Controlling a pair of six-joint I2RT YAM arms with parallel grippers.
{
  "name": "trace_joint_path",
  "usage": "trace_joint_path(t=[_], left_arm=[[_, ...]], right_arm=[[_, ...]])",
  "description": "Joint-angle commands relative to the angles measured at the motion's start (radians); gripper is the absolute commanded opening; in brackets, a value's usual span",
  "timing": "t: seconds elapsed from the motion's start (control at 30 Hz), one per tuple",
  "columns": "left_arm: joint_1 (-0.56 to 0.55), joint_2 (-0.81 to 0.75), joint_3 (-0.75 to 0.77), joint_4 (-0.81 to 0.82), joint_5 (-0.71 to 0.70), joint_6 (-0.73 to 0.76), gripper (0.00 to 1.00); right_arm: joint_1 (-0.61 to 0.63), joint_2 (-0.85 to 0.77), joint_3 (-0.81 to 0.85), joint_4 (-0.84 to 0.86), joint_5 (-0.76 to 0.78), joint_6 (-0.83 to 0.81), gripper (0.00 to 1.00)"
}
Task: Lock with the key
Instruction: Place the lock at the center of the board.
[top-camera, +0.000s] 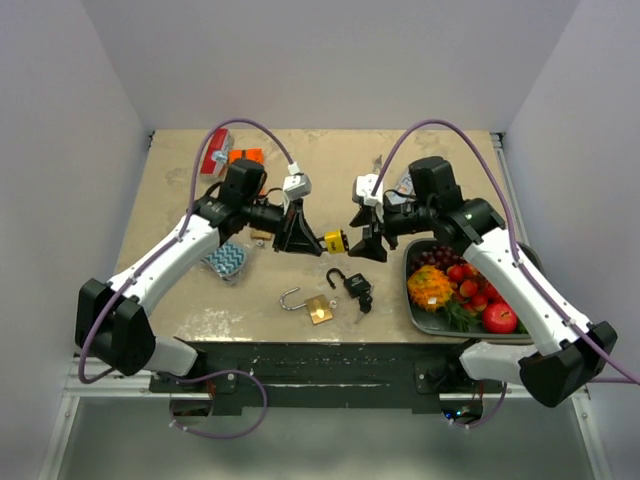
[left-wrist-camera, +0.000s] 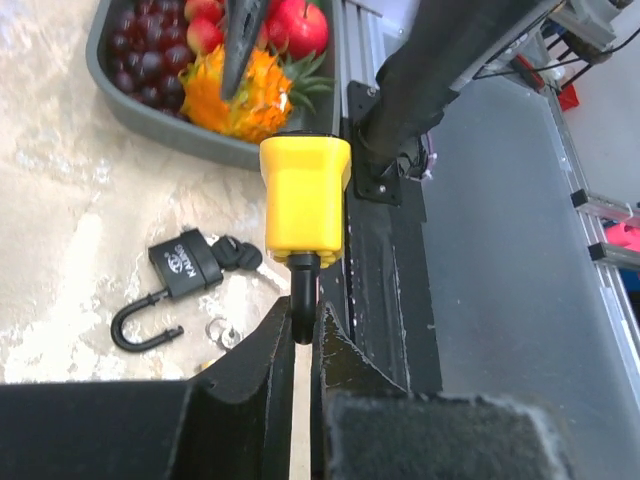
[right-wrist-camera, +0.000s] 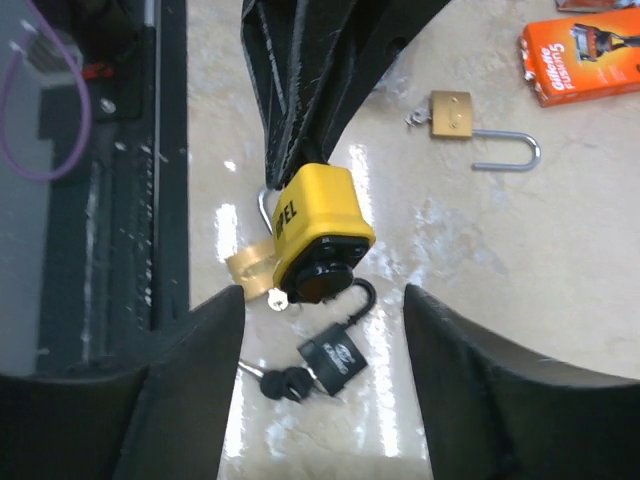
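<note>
Left gripper (top-camera: 305, 238) was clamped shut on the shackle (left-wrist-camera: 303, 300) of the yellow plastic-cased padlock (top-camera: 334, 241), holding it off the table. The body stuck straight out past the fingertips, black bottom end facing the right gripper (top-camera: 358, 238).

Right gripper was open: jaws spread wide, nothing between them. Wrist view showed both fingers (right-wrist-camera: 195, 380) flanking the padlock's black end without touching it. The padlock sat just ahead of the right fingertips, roughly centred on the gap.

A small silver bit (right-wrist-camera: 280, 297) showed just beside the padlock's black end, on the left-finger side of the right wrist view, with a pale tan tab (right-wrist-camera: 248, 265) next to it. Couldn't tell what either was, or whether they hung from the lock or lay on the table.

Below the gap between the two grippers, on the beige table (top-camera: 180, 200):
- a small black padlock (top-camera: 355, 285), shackle swung open, with dark-headed keys (left-wrist-camera: 235, 255) touching its body
- a brass padlock (top-camera: 320, 310) with an open silver shackle, further toward the near edge

Below and outboard of the right gripper was a grey tray (top-camera: 420, 318) of fruit: grapes, red apples and an orange spiky fruit. An orange razor pack (right-wrist-camera: 580, 60) lay behind the left gripper, well apart from it.
</note>
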Motion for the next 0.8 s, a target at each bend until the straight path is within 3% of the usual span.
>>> trace_joint_path(t=[0.0,0.07,0.37,0.77], left_arm=[[0.010,0.069,0.149,-0.194,-0.019,0.060,0.00],[0.010,0.103,0.163,-0.234,-0.024,0.033,0.00],[0.010,0.126,0.155,-0.115,-0.027,-0.317,0.00],[0.010,0.106,0.122,-0.059,-0.004,-0.415,0.00]], right_arm=[[-0.009,-0.051,0.063,-0.077,0.106,-0.177,0.75],[-0.006,-0.070,0.066,-0.080,0.148,-0.227,0.81],[0.183,-0.076,0.035,0.012,0.332,-0.379,0.85],[0.299,-0.050,-0.052,0.093,0.499,-0.554,0.82]])
